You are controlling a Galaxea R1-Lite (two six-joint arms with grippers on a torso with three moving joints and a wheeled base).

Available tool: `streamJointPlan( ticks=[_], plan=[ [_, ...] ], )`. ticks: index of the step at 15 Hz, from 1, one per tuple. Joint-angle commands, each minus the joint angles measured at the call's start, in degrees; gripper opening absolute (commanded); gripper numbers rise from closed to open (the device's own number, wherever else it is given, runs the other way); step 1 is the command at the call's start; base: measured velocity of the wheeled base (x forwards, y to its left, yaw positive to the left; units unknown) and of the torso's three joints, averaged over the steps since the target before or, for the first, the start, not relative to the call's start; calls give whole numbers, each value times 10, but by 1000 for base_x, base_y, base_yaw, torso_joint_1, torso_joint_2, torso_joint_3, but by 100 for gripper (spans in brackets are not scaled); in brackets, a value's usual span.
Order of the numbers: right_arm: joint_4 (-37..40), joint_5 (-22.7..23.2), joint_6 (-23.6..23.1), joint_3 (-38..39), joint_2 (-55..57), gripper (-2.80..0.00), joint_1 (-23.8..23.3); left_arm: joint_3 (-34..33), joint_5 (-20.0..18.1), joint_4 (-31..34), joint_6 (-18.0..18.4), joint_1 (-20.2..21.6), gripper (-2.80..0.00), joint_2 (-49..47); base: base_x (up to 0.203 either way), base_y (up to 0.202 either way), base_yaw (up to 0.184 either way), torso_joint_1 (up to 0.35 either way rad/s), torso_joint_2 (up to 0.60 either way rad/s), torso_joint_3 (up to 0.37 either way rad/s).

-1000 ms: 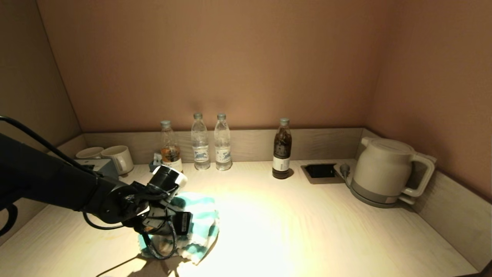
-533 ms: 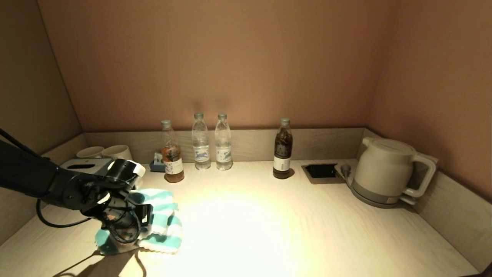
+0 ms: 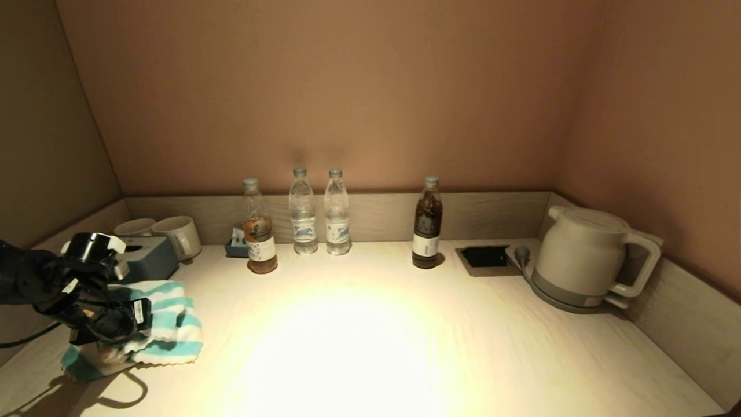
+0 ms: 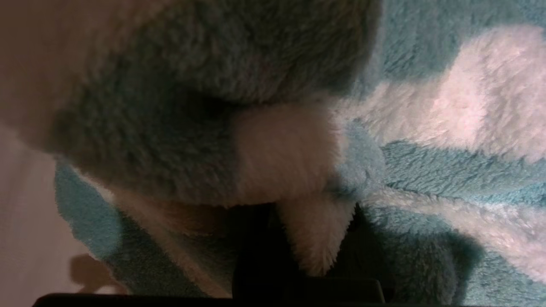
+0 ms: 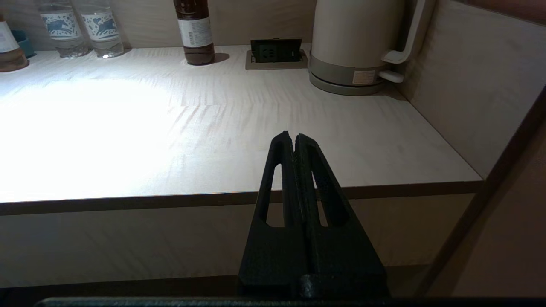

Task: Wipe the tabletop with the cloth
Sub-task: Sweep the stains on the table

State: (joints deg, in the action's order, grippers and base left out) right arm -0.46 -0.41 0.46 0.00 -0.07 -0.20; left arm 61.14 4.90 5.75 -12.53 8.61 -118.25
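The teal-and-white striped cloth (image 3: pixel 168 324) lies bunched on the pale wood-grain tabletop (image 3: pixel 376 336) at its far left, just in front of the tissue box. My left gripper (image 3: pixel 99 346) bears down on the cloth's left part and is shut on a fold of it. In the left wrist view the cloth (image 4: pixel 426 170) fills the picture, and a white tuft sits pinched between the dark fingers (image 4: pixel 260 251). My right gripper (image 5: pixel 294 138) is shut and empty. It hangs parked before the tabletop's front edge (image 5: pixel 128 198), out of the head view.
A grey-blue tissue box (image 3: pixel 151 259) and two mugs (image 3: pixel 180 234) stand behind the cloth. Several bottles (image 3: pixel 303 214) line the back rim, a dark one (image 3: pixel 426 226) farther right. A black recess (image 3: pixel 483 256) and a cream kettle (image 3: pixel 584 260) sit at back right.
My left gripper has dragged the cloth leftwards across the tabletop, from left of the middle to the far left beside the tissue box. The right arm has not moved.
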Motion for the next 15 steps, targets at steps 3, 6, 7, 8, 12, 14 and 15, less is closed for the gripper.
streamJointPlan(
  ticks=[3,6,7,8,12,14,15],
  plan=[
    [0,0,0,0,1,-280,0,-25,-46,-3,2,66,-280,33,0,0,0,0,0,0],
    [0,0,1,0,1,-280,0,-67,-48,-4,1,69,-280,64,0,0,0,0,0,0],
    [0,0,0,0,1,-280,0,-76,-48,-4,0,69,-280,70,0,0,0,0,0,0],
    [0,0,0,0,1,-280,0,-92,-48,-5,0,70,-280,78,0,0,0,0,0,0],
    [0,0,0,0,1,-280,0,-135,-64,-6,-1,84,-280,102,0,0,0,0,0,0],
    [0,0,0,0,1,-280,0,-146,-77,-1,-3,70,-280,114,0,0,0,0,0,0],
    [0,0,1,0,1,-280,0,-156,-83,-3,-7,49,-280,118,0,0,0,0,0,0]
  ],
)
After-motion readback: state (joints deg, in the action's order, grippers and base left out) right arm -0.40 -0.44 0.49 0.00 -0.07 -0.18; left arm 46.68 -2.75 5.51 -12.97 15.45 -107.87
